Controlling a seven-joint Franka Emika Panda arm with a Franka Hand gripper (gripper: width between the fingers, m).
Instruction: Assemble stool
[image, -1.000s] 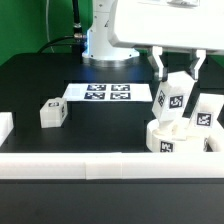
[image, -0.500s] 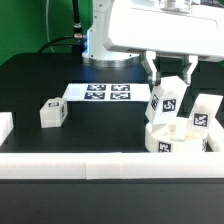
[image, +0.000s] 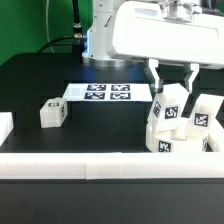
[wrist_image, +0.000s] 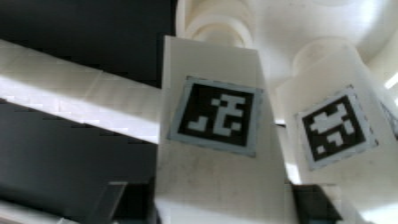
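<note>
My gripper (image: 172, 90) is shut on a white stool leg (image: 170, 113), held upright by its top end with its tag facing the camera. The leg's lower end is down at the round white seat (image: 165, 143), which sits at the exterior view's right against the front rail. A second leg (image: 205, 119) stands upright in the seat just beside it. A third leg (image: 52, 113) lies loose on the black table to the exterior view's left. In the wrist view the held leg (wrist_image: 221, 115) fills the middle between my dark fingers (wrist_image: 128, 198), with the second leg (wrist_image: 338, 122) alongside.
The marker board (image: 105, 93) lies flat at the middle back. A long white border rail (image: 90, 164) runs along the front edge, and a short white piece (image: 5, 126) sits at the exterior view's left edge. The robot's base (image: 100, 40) stands behind.
My gripper has lowered the held leg toward the seat, shifting slightly to the exterior view's left. The seat and the leg standing in it have also shifted slightly left; the loose leg has not moved.
</note>
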